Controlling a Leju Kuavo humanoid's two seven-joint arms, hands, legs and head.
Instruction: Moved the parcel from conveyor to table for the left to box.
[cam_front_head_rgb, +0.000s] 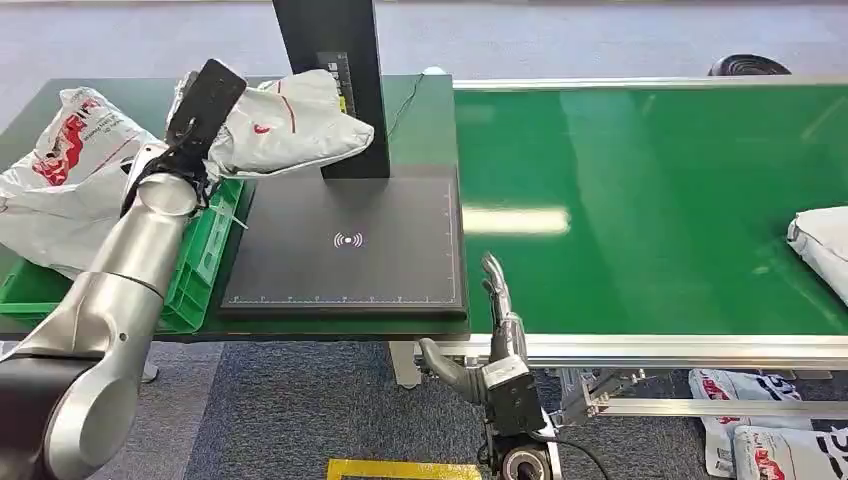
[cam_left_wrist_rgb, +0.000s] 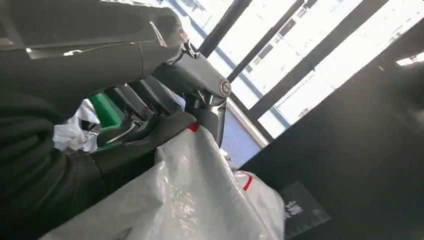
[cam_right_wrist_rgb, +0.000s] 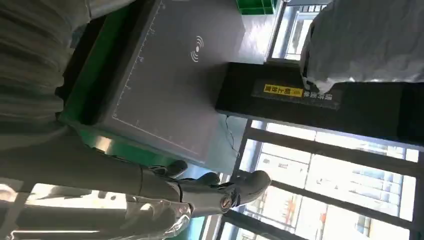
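A white plastic parcel (cam_front_head_rgb: 290, 125) with red markings is held up in the air by my left hand (cam_front_head_rgb: 200, 110), above the black scanner pad (cam_front_head_rgb: 345, 240) and just right of the green crate (cam_front_head_rgb: 205, 260). In the left wrist view the fingers (cam_left_wrist_rgb: 165, 105) clamp the parcel's (cam_left_wrist_rgb: 195, 200) crinkled white film. My right hand (cam_front_head_rgb: 495, 320) hangs at the conveyor's near edge, fingers straight and apart, holding nothing; the right wrist view shows its fingers (cam_right_wrist_rgb: 220, 192) extended and the held parcel (cam_right_wrist_rgb: 365, 40).
Another white bag (cam_front_head_rgb: 60, 170) lies in the green crate at the left. A further parcel (cam_front_head_rgb: 825, 245) sits on the green conveyor (cam_front_head_rgb: 640, 210) at the right edge. A black post (cam_front_head_rgb: 335, 80) rises behind the pad. More bags (cam_front_head_rgb: 770, 440) lie on the floor.
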